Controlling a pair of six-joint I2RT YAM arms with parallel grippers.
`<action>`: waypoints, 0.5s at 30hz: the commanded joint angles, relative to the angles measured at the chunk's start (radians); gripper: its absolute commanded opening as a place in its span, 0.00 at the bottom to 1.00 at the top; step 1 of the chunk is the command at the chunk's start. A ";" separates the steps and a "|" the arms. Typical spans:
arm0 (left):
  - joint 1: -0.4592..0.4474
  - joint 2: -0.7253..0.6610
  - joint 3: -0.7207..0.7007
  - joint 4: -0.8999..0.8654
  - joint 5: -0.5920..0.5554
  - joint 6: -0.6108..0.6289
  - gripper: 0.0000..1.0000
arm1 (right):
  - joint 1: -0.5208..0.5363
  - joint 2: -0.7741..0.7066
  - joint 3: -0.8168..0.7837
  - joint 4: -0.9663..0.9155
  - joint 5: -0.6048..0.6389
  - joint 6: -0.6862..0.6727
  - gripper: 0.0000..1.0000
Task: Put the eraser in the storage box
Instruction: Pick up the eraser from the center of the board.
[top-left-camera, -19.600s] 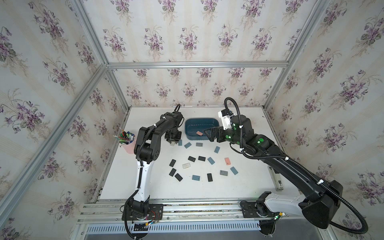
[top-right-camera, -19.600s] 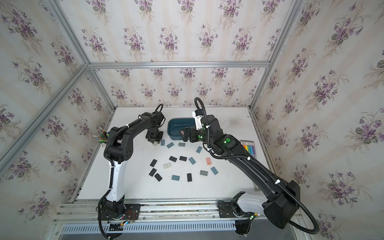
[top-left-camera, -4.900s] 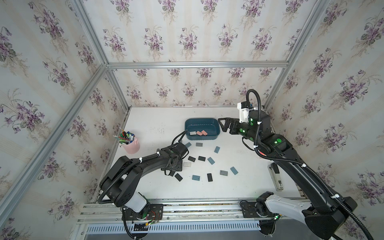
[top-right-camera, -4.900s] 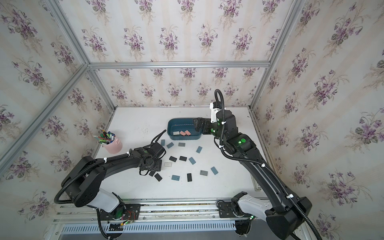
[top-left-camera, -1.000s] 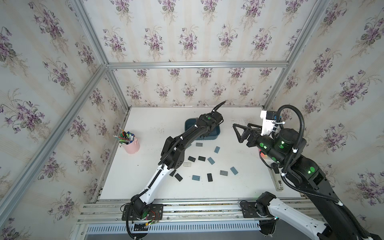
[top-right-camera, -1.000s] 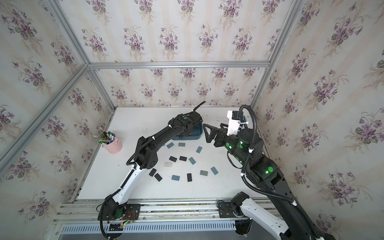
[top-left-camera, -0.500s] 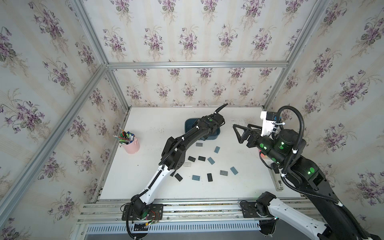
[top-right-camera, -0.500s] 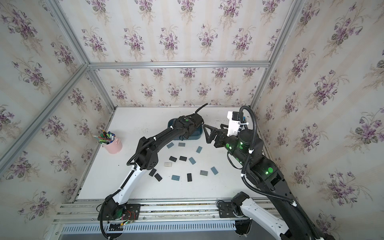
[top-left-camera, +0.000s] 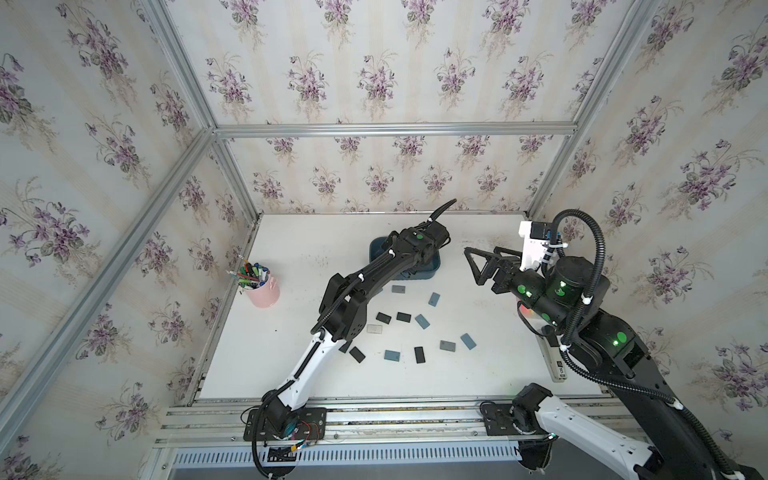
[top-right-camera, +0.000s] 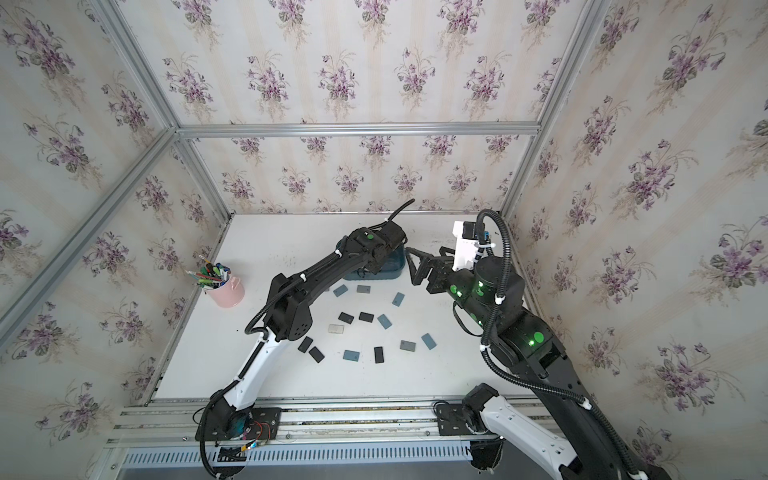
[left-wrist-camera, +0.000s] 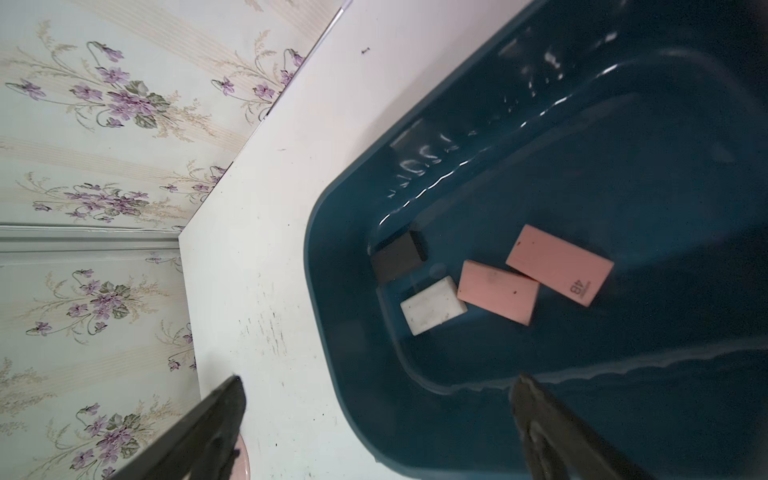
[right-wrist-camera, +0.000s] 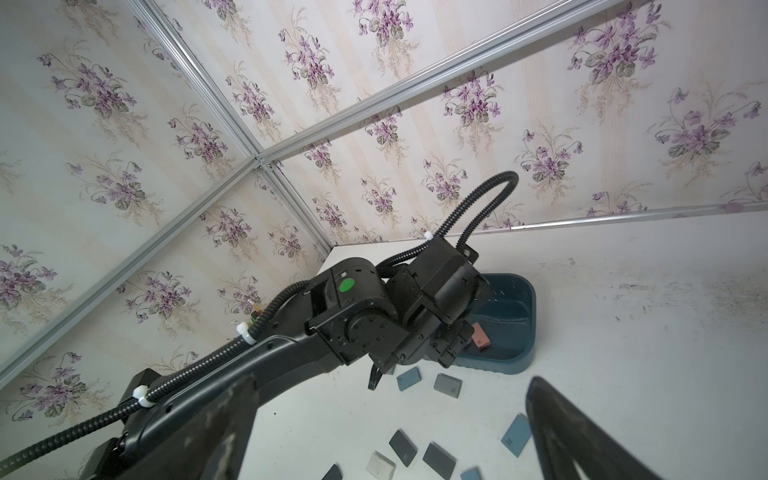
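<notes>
Reaching out from the front rail, the left arm holds the left gripper above the rim of the storage box, jaws wide apart and empty, one finger over the table and one over the box. On the box floor, past the fingertips, lie a black eraser, a white eraser and two pink erasers, untouched. The right gripper hovers beside the box, spread and empty.

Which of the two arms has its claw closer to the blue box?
Left. The left gripper hangs open right over the storage box; the right gripper hovers open off to its side, not touching it.
</notes>
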 joint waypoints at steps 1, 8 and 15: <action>0.005 -0.086 -0.006 0.010 0.047 -0.060 0.99 | 0.001 0.014 0.023 0.006 0.012 0.006 1.00; 0.062 -0.305 -0.135 -0.007 0.240 -0.211 0.99 | 0.001 0.090 0.075 -0.146 0.107 0.053 1.00; 0.076 -0.573 -0.479 0.025 0.352 -0.360 0.99 | 0.001 0.090 -0.203 -0.167 0.079 0.206 1.00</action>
